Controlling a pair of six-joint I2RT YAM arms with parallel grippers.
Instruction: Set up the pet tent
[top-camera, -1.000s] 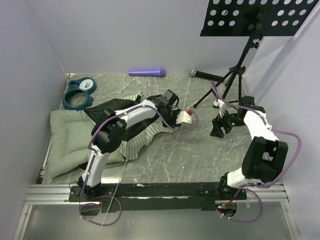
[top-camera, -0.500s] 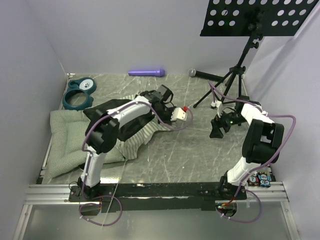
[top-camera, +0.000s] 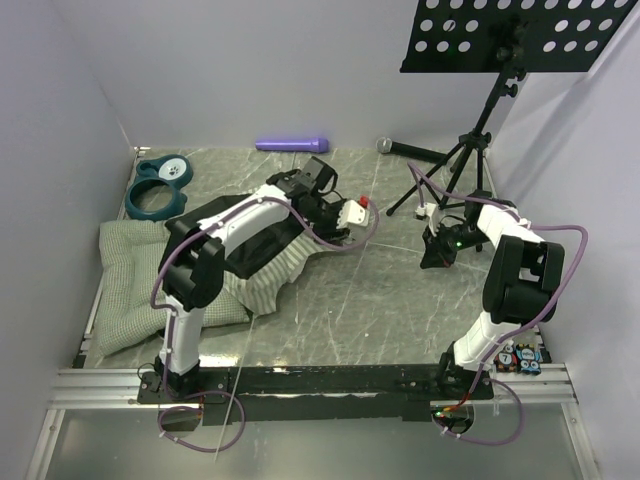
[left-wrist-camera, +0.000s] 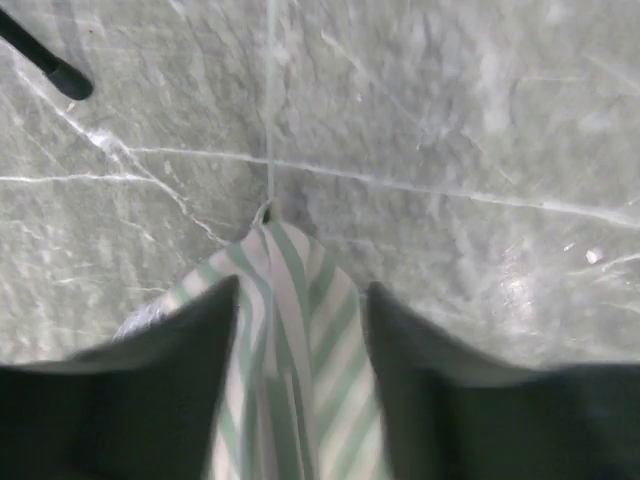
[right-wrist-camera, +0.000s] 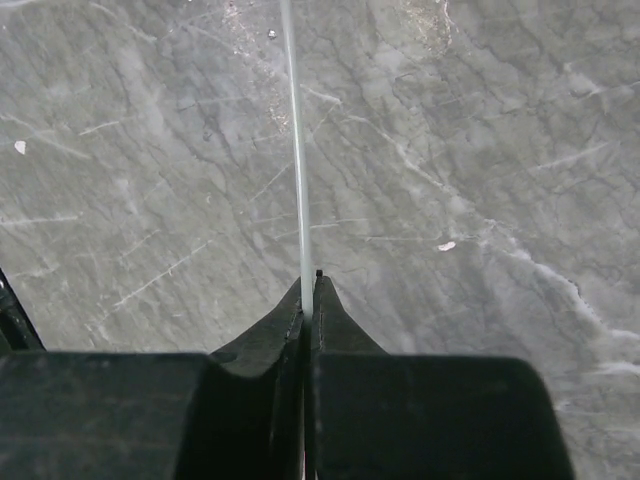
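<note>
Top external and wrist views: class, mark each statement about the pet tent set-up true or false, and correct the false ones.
1. The right gripper is shut on a thin white pole. True.
2. Striped fabric of the pet tent lies between the fingers of the left gripper. True.
3. The purple cylinder lies at the near edge of the table. False: it lies by the back wall.
4. The pet tent stands fully pitched. False: it lies collapsed under the left arm.
</note>
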